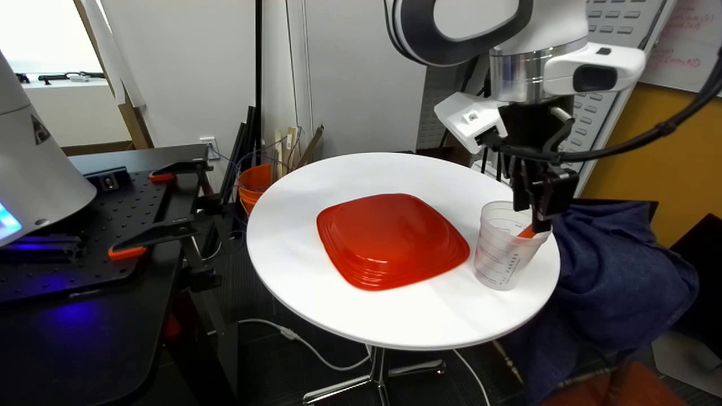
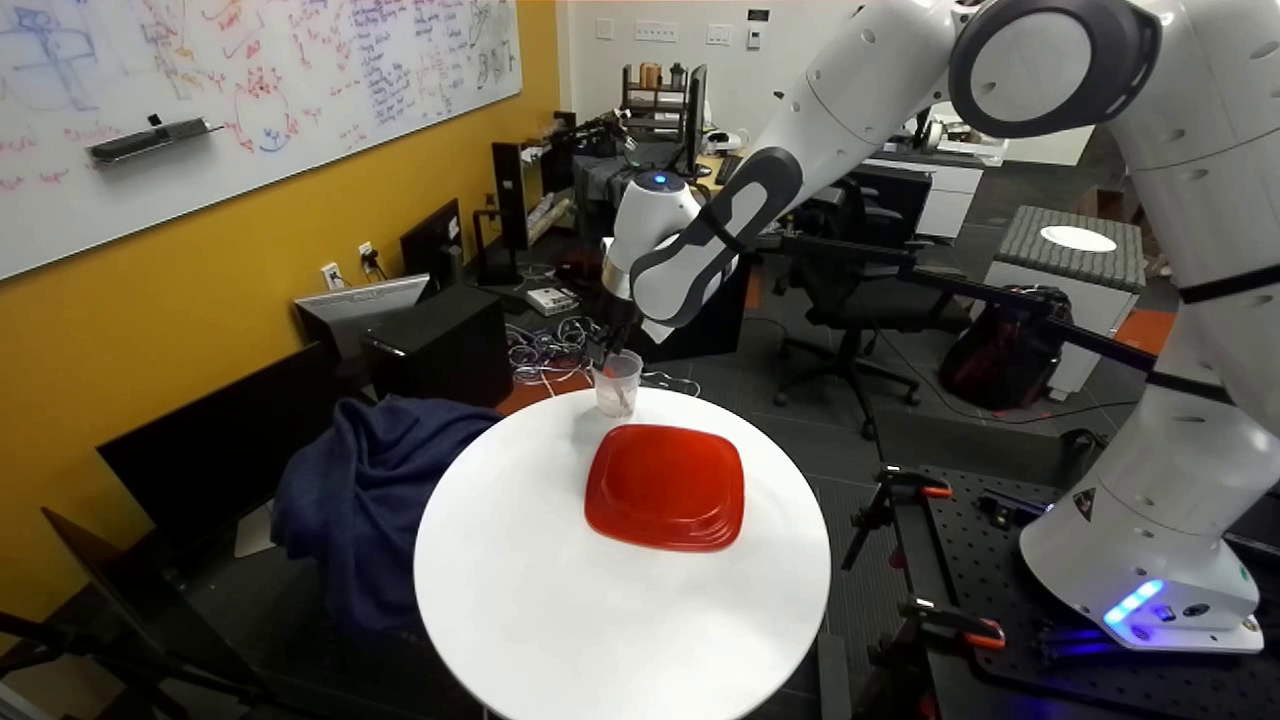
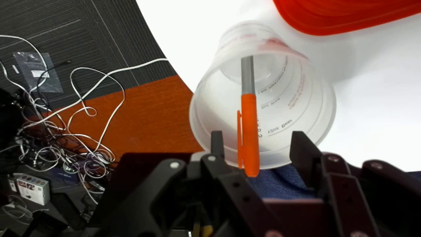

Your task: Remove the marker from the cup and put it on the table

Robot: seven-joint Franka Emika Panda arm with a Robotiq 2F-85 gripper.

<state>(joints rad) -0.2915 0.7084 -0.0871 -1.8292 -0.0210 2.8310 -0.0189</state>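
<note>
The cup, translucent and whitish, stands upright near the edge of the round white table. It also shows in an exterior view and in the wrist view. The marker leans inside the cup, its grey body down and its orange end reaching past the rim. Its orange end shows small in an exterior view. My gripper is open at the cup's rim, with one finger on each side of the marker's orange end and a gap on both sides. In an exterior view the gripper points down over the rim.
A square red plate lies upside down on the table beside the cup. A dark blue cloth hangs just beyond the table edge near the cup. White cables lie on the floor below. The robot's base stands on a black bench.
</note>
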